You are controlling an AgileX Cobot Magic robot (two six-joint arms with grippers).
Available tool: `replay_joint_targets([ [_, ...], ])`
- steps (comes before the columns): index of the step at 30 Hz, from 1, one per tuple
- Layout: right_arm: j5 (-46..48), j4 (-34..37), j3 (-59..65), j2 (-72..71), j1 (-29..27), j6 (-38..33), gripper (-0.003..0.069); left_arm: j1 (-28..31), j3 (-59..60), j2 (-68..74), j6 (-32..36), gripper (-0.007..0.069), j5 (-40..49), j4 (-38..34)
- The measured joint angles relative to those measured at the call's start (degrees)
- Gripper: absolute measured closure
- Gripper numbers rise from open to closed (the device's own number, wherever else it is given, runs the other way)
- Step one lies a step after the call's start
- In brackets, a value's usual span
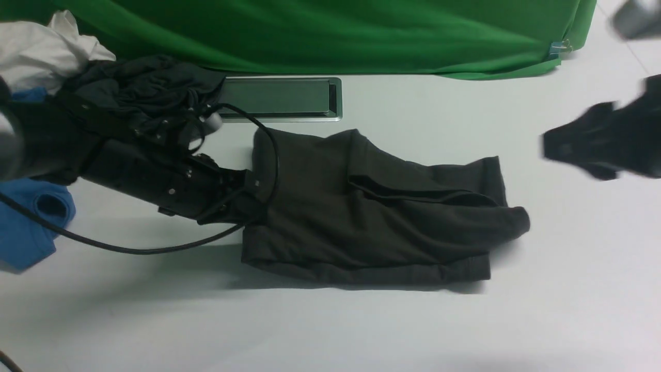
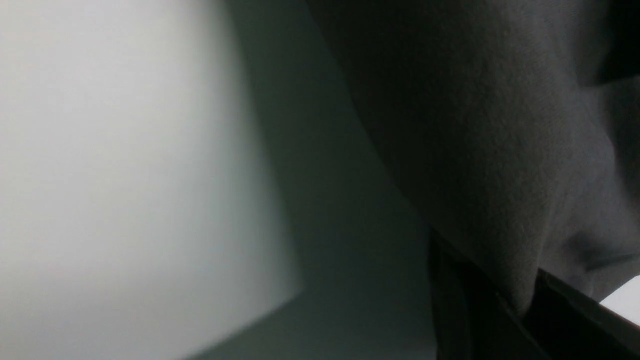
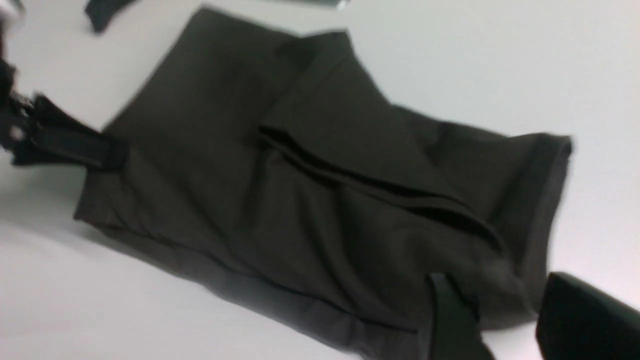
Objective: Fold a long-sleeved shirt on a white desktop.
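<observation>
White desktop [image 1: 568, 268]; left end effector [image 1: 251, 183] apparently gripping shirt [image 1: 372, 217].

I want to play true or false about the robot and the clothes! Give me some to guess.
1. The left gripper pinches the edge of the long-sleeved shirt. True.
2. The right gripper holds the shirt too. False: it is open and off to the side, gripping nothing.
3. The shirt lies on green cloth. False: it lies on the white desktop; the green cloth hangs at the back.
4. A blue tee lies on the robot's left side. True.
</observation>
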Motion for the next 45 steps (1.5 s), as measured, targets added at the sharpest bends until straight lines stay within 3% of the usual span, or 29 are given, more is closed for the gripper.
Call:
replay_joint_targets([
  [6,-2.7,0.8,-3.6,9.4,4.9,-4.1,0.0407,-0.1,0.1,0.0,-4.5,0.0531,0.2,4.6],
  [10,-3.7,1.1,-11.0,19.0,9.7,-5.8,0.0365,-0.1,0.1,-0.1,-13.0,0.0388,0.2,12.2],
  [14,-4.0,1.1,-18.5,26.6,11.8,-7.4,0.0228,-0.1,0.1,-1.3,-20.2,0.0187,1.8,19.0],
  [19,-5.1,1.2,-25.2,34.3,13.3,-9.6,0.0169,-0.1,0.1,-5.0,-22.1,0.0011,5.6,21.0],
  [23,-5.7,1.3,-27.4,39.8,13.3,-9.2,0.0178,-0.1,0.1,-8.4,-22.3,-0.0031,6.3,21.0],
  [30,-9.0,1.3,-27.4,45.7,13.3,-8.3,0.0188,-0.1,0.1,-11.7,-22.2,-0.0034,6.3,20.4],
  [32,-9.9,1.2,-27.4,46.3,13.3,-8.2,0.0232,-0.1,0.1,-11.8,-22.2,-0.0034,6.4,20.3],
  [34,-10.6,1.2,-27.4,46.5,13.3,-8.2,0.0326,-0.1,0.1,-11.8,-22.2,-0.0030,6.4,20.3],
  [35,-10.6,1.2,-27.8,46.5,13.3,-8.2,0.0415,-0.1,0.1,-11.8,-22.2,-0.0027,6.4,20.3],
  [36,-10.6,1.2,-27.8,46.5,13.3,-8.2,0.0432,-0.1,0.1,-11.8,-22.2,-0.0027,6.4,20.3],
  [38,-10.2,1.2,-28.8,46.5,12.9,-8.3,0.0584,-0.1,0.1,-11.9,-22.2,-0.0022,6.5,20.3],
  [40,-9.3,0.7,-29.9,46.4,12.2,-8.3,0.0620,-0.1,0.1,-11.9,-22.2,-0.0019,6.5,20.3],
  [45,-7.5,-3.7,-31.8,45.6,9.3,-8.3,0.0628,-0.1,0.1,-11.9,-22.2,-0.0011,7.1,20.3],
])
